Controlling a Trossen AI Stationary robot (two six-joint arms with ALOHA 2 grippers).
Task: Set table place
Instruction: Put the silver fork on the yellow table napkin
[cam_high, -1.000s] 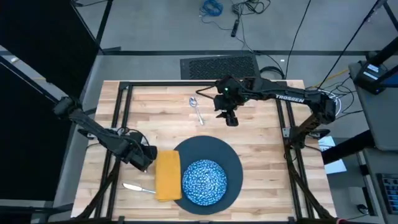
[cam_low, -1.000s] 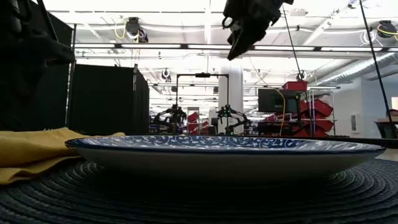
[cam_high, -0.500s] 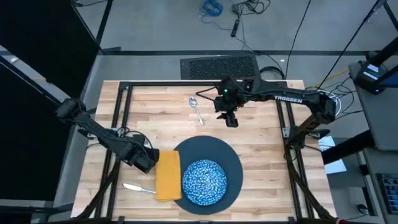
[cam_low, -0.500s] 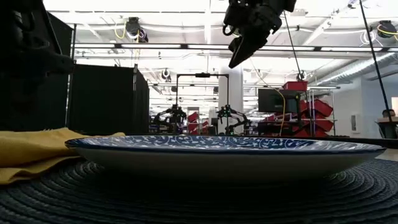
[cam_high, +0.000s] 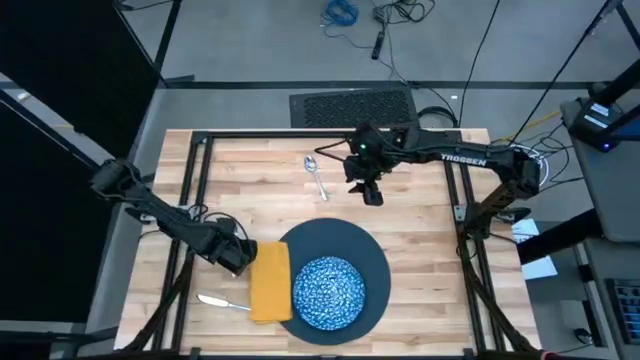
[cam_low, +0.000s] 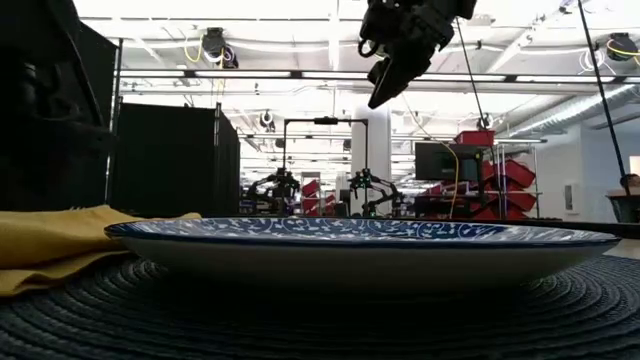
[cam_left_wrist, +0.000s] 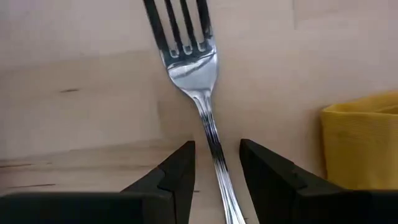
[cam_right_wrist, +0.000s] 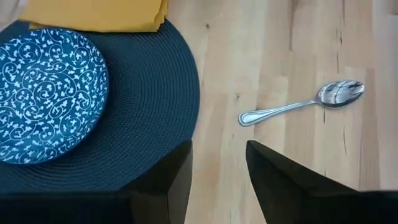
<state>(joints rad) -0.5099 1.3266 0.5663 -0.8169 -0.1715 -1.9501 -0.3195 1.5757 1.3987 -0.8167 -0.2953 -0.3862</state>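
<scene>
L gripper (cam_left_wrist: 216, 165): jaws apart w/ a thin polished fork (cam_left_wrist: 189, 62) handle running between them, not clamped; tines point away over pale wood planks of the table (cam_left_wrist: 81, 93). Folded mustard cloth napkin (cam_left_wrist: 360, 140) just beside one finger.

R gripper (cam_right_wrist: 217, 165): jaws apart, empty, hanging above the table. Shiny spoon (cam_right_wrist: 305, 102) lies ahead, off to one side; round woven dark mat (cam_right_wrist: 155, 112) (coarse ribbed weave) w/ a blue-white patterned dish (cam_right_wrist: 46, 93) on the other side.

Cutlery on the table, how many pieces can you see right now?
3. A spoon lies at the far middle of the table; a knife lies near the front left, beside the yellow napkin; a fork sits between the left pincer's fingers, hidden from above.
</scene>
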